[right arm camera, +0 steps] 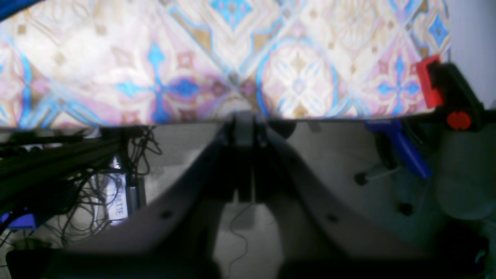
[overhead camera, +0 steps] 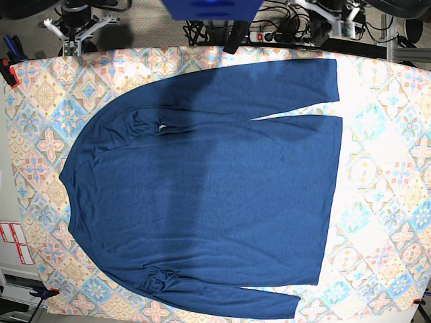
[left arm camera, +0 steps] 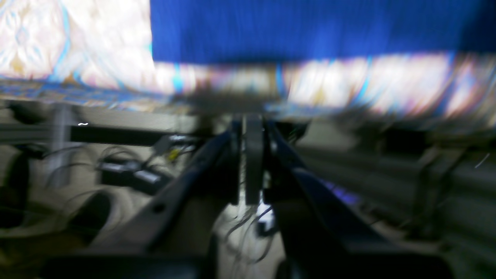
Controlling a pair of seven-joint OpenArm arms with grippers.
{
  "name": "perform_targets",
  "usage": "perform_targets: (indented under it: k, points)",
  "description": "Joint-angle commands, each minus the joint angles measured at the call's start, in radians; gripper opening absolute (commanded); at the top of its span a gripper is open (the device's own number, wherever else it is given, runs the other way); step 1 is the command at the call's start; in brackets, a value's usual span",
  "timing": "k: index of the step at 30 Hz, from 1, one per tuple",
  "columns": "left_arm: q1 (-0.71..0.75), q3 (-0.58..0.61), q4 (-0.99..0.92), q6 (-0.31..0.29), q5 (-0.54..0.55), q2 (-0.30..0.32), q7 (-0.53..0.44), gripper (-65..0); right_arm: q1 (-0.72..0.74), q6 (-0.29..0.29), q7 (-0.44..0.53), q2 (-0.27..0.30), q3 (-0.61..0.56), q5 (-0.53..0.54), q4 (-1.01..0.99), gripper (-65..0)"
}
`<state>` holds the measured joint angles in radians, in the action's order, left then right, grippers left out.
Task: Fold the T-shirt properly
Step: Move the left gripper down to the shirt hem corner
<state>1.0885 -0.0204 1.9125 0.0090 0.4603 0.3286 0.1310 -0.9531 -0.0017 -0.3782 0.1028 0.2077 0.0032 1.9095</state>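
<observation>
At table edge | both claws (left arm camera: 248,128) (right arm camera: 244,124) closed (empty) | T-shirt (overhead camera: 209,195) flat

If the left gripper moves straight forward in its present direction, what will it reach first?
Probably the near edge of the pastel tile-patterned tablecloth, just ahead of the shut left gripper. The dark navy-blue knit T-shirt lies farther on. The picture is blurred, so depth is uncertain.
</observation>
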Motion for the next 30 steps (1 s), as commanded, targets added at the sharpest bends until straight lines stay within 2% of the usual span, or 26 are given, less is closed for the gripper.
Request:
perform_targets:
  k: [1,5,10,19,22,30]
  points:
    - [0.015,-0.02,0.014,-0.004,0.101,0.014,-0.008,-61.0,-0.014,-0.005,0.012,0.005,0.002,-0.002,0.025,-65.0]
    - [-0.028,-0.083,0.008,-0.004,0.283,0.016,0.003,-53.7,-0.011,-0.005,0.014,0.004,-0.001,-0.002,0.037,-65.0]
    - [-0.098,-0.164,0.002,-0.004,0.389,0.014,0.109,-45.2,0.004,-0.005,0.012,0.004,-0.001,-0.002,0.038,-65.0]
    - [-0.255,-0.301,-0.121,-0.005,0.625,0.01,0.373,-43.8,0.032,-0.005,0.012,0.004,-0.023,-0.002,0.038,-65.0]
    - [-0.27,-0.307,-0.156,-0.005,0.661,0.01,0.399,-43.8,0.032,-0.005,0.014,0.004,-0.023,-0.002,0.038,-65.0]
    - [-0.29,-0.304,-0.176,-0.005,0.659,-0.015,0.401,-43.7,0.033,-0.005,0.012,0.004,-0.023,-0.002,0.038,-65.0]
